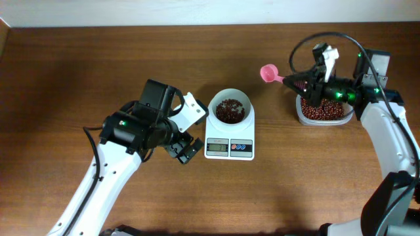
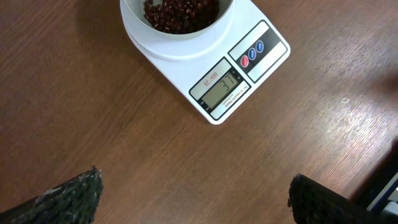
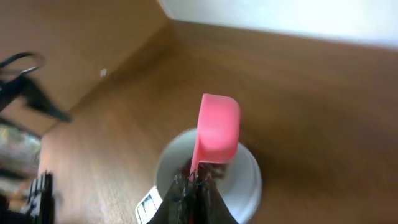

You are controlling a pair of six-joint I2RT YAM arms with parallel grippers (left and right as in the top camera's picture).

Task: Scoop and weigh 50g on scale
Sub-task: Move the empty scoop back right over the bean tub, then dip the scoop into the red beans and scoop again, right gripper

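The white scale (image 1: 229, 148) stands mid-table with a white bowl (image 1: 244, 101) on it that holds dark red-brown beans (image 1: 230, 110). In the left wrist view the scale (image 2: 249, 65) and the beans (image 2: 180, 12) lie ahead of my open left gripper (image 2: 196, 199), whose fingers (image 2: 74, 196) hover over bare wood. In the overhead view my left gripper (image 1: 187, 128) sits just left of the scale. My right gripper (image 1: 295, 83) is shut on the handle of a pink scoop (image 1: 269, 73), held in the air to the right of the bowl. The right wrist view shows the scoop (image 3: 217, 134) over the bowl (image 3: 249, 180).
A clear tub (image 1: 323, 113) full of the same beans stands at the right, under my right wrist. The table's back edge meets a white wall (image 1: 197, 10). Both arms reach in from the near side.
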